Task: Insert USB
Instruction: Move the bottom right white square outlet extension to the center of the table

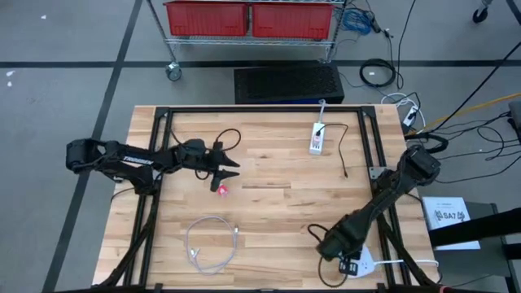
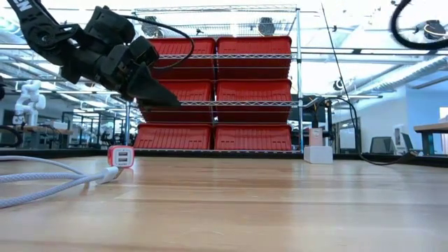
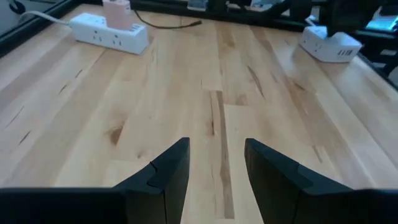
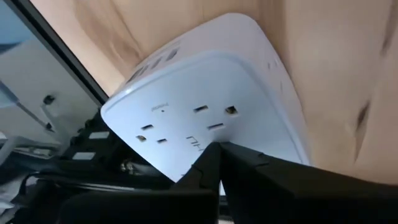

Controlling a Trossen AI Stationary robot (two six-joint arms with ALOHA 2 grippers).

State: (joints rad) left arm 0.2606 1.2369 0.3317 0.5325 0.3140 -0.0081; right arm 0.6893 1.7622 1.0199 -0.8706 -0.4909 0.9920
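1. Progress looks slight to us: nothing is plugged in yet, and neither claw has hold of a cable or plug.

2. We see the white USB cable [image 1: 210,242] lying loose in a coil on the near left part of the table [image 1: 269,203], well apart from both arms. In the low view it trails across the wood toward the red-and-white charger block [image 2: 120,156], which sits just beside the left gripper in the high view. We cannot tell from the pictures whether the cable end touches that block.

3. Our left gripper [image 1: 231,168] hovers above the table at left centre, its fingers [image 3: 163,177] parted about halfway with only bare wood showing between them. It holds nothing.

4. Our right gripper [image 1: 335,247] is down at the near right corner, jaws fully closed and empty, its tip right at the white multi-outlet hub [image 4: 205,118] there. We cannot say whether it touches the hub.

5. A white power strip [image 1: 317,137] lies at the far side, right of centre, well apart from both arms.

6. By our reckoning everything remains: picking up the cable's plug, bringing it to a USB port, lining it up and pushing it home.
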